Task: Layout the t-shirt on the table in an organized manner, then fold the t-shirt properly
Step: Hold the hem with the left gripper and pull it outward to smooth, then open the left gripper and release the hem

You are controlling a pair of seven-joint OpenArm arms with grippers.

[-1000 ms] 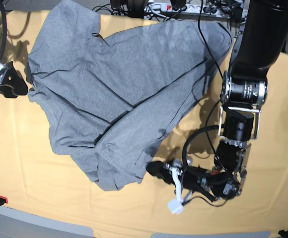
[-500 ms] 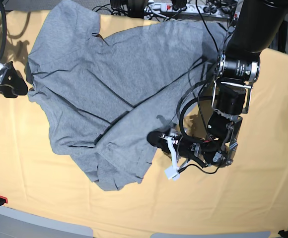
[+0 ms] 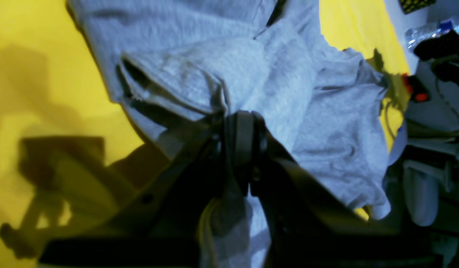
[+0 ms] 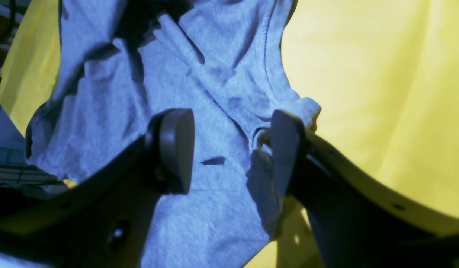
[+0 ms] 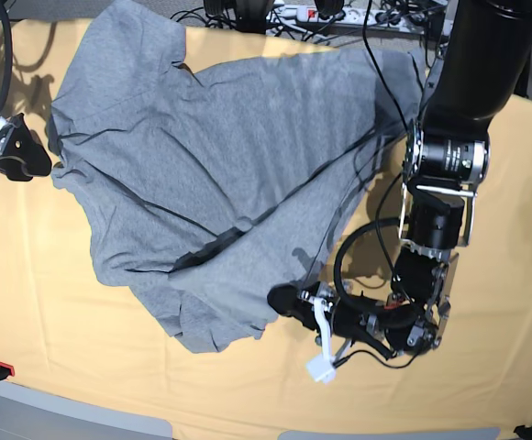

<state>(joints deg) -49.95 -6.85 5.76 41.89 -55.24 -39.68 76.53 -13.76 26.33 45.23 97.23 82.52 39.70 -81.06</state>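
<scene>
Covering the far half of our yellow worktop, the grey t-shirt lies rumpled, its top over the far edge. Our left pincer is clamped on its near hem; our right pincer gapes wide over cloth.

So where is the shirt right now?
In the base view the t-shirt lies crumpled across the upper left of the table, and the left gripper pinches its lower right edge.
</scene>
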